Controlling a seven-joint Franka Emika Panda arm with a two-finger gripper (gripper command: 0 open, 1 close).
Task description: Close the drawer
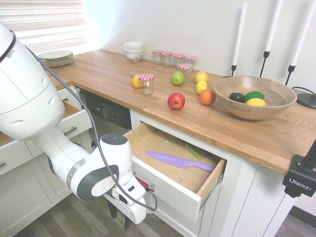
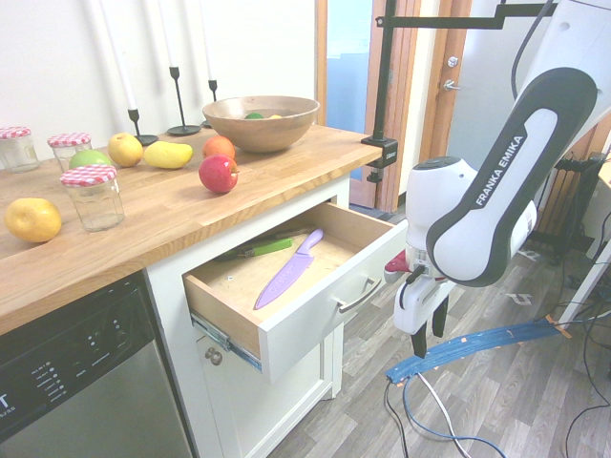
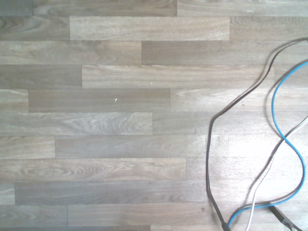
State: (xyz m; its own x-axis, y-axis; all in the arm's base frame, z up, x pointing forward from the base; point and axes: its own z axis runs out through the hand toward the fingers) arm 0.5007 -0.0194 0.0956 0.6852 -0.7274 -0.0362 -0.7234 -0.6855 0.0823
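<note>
Six checked-lid jars (image 1: 146,83), six loose fruits (image 1: 176,100) on the tabletop (image 1: 108,74), three more in one wooden bowl (image 1: 247,109), three white candles (image 1: 240,32), two knives (image 1: 180,161) in one open drawer (image 1: 168,185).

A wooden countertop (image 1: 123,79) carries a wooden bowl (image 1: 249,106) holding fruit, a red apple (image 1: 176,101), a green apple (image 1: 177,78) and several jars (image 1: 146,84) (red-checked lids). Stacked plates (image 1: 56,57) sit near the window. A purple knife (image 2: 286,272) lies on plywood.
</note>
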